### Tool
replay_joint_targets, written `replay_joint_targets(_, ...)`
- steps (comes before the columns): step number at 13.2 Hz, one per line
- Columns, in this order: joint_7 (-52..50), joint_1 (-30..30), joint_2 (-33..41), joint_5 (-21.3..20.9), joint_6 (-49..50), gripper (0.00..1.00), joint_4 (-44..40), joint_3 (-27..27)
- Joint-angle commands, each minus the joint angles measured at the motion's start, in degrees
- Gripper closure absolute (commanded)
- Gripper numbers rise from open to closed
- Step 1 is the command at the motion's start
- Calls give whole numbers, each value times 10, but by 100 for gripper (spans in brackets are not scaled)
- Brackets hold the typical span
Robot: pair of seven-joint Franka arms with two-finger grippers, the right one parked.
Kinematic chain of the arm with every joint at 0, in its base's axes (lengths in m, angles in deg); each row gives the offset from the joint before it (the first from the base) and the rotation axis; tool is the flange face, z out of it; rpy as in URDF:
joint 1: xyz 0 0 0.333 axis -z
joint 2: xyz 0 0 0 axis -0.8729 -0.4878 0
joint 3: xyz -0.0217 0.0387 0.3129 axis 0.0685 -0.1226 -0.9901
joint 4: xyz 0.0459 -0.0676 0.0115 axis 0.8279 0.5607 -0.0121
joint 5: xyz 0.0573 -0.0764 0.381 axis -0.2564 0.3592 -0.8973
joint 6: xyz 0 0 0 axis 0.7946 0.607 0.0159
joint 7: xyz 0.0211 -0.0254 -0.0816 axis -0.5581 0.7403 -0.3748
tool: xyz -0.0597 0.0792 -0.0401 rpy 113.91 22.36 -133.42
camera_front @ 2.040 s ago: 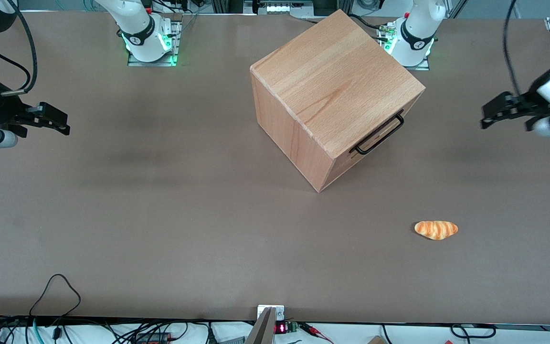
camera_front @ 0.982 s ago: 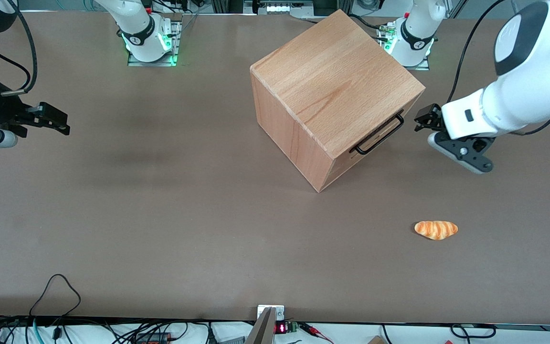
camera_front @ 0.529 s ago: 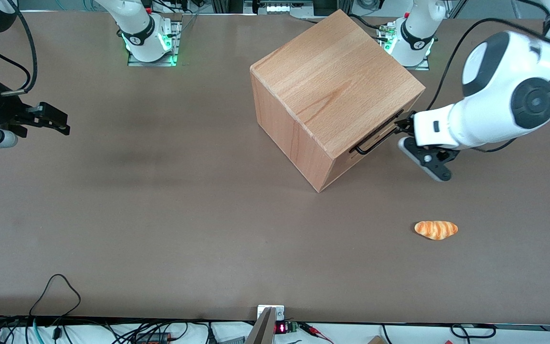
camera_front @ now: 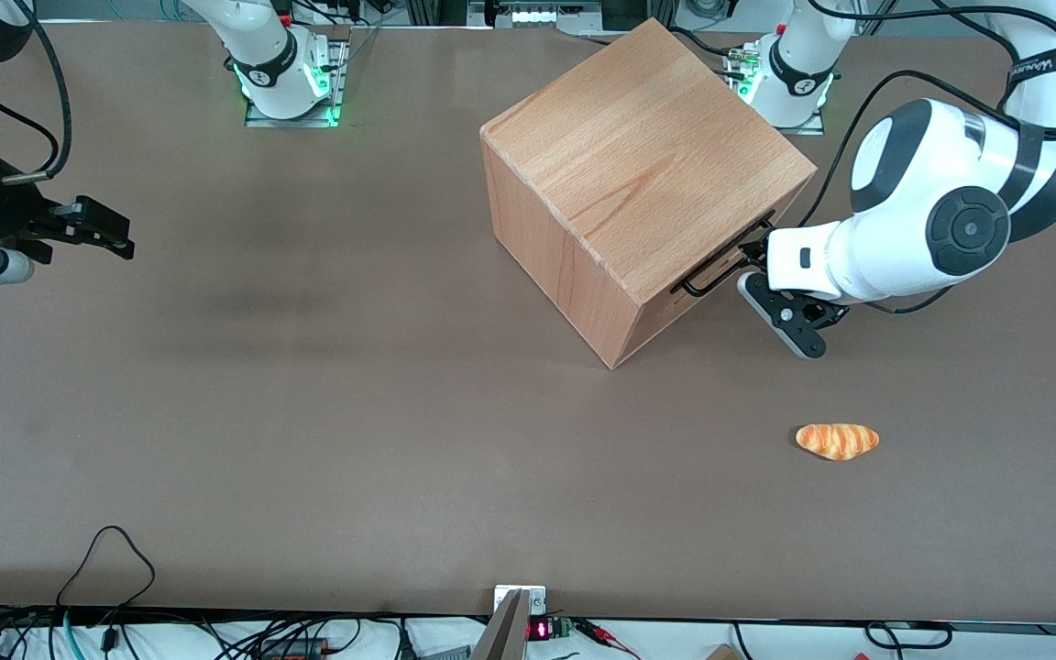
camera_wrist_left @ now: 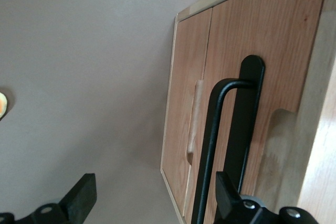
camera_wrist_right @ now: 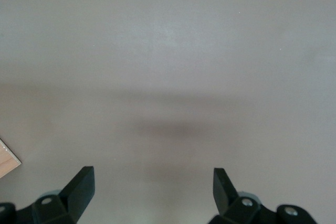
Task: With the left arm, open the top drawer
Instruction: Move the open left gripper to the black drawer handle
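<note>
The cabinet (camera_front: 638, 174) stands turned on the surface (camera_front: 308, 412), its drawer fronts facing the working arm's end, and the top drawer (camera_wrist_left: 273, 51) sits fully shut just under the cabinet's top. The left arm (camera_front: 940, 220) reaches steeply down at that front, so its tool (camera_front: 755, 252) meets the black handle (camera_wrist_left: 223, 145) from above at a slant. The tool is spread wide, one finger (camera_wrist_left: 227, 195) against the bar, the other (camera_wrist_left: 81, 198) well apart over bare surface. It likely needs shifting to straddle the bar before closing. A bread roll (camera_front: 837, 441) lies nearer the front camera.
</note>
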State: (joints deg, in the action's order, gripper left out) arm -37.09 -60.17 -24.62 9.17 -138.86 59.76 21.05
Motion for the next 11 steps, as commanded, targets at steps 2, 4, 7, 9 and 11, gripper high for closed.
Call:
replay_joint_targets(2,38,-4,-2,7,-25,0,22,13)
replay_joint_targets(4,62,-5,-5,7,-29,0,27,13)
replay_joint_targets(7,68,-5,-15,7,-30,0,27,14)
replay_joint_targets(9,88,-5,-20,7,-30,0,27,13)
replay_joint_targets(11,89,-5,-27,7,-30,0,27,13)
